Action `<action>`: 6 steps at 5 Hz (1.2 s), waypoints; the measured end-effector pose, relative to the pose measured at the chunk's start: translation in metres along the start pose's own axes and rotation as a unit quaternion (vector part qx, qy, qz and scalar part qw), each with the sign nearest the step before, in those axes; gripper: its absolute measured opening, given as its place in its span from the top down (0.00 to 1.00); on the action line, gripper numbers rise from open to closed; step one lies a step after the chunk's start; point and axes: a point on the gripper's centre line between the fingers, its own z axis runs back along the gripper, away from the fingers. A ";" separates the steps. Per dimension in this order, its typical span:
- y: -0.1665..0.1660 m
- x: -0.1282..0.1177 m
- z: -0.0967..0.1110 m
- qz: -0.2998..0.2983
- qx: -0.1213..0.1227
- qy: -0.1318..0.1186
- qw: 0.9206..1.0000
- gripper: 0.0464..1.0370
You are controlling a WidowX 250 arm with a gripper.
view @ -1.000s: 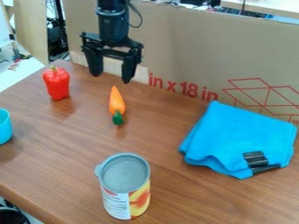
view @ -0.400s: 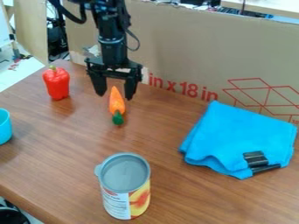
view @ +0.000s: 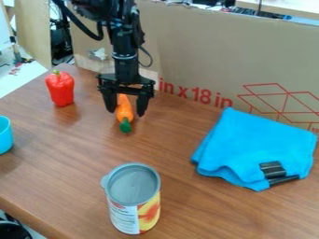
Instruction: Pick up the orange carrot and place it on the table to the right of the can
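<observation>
Cardboard (view: 205,51) stands behind the brown bench (view: 68,172). The claw (view: 126,114) is spread, its tips on either side of the orange carrot (view: 124,112), which lies with its green end toward 6 o'clock. From the carrot, a red pepper (view: 60,88) stands at 10 o'clock, a can (view: 133,205) at 6, a folded blue cloth (view: 249,144) at 4, and a blue cup (view: 5,135) between 8 and 9.

Camera is looking down at slant onto tabletop (view: 205,210), facing cardboard panel (view: 199,51) at far side. Camera is standing at moderate range, covering much of tabletop; can (view: 133,200) is sitting nearest lens.
</observation>
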 end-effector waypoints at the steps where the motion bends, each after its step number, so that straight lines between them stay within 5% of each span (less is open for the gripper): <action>1: 0.000 0.004 -0.012 0.006 0.000 0.012 1.000 0.07; 2: 0.005 0.003 -0.009 0.011 -0.017 0.022 1.000 0.35; 3: 0.006 -0.004 -0.008 0.000 -0.034 0.044 0.998 0.44; 4: 0.002 -0.003 0.023 -0.012 -0.047 0.021 0.999 0.44; 5: -0.010 -0.012 0.074 -0.028 -0.054 -0.029 0.998 0.44; 6: -0.052 -0.039 0.093 -0.076 -0.062 -0.012 0.995 0.44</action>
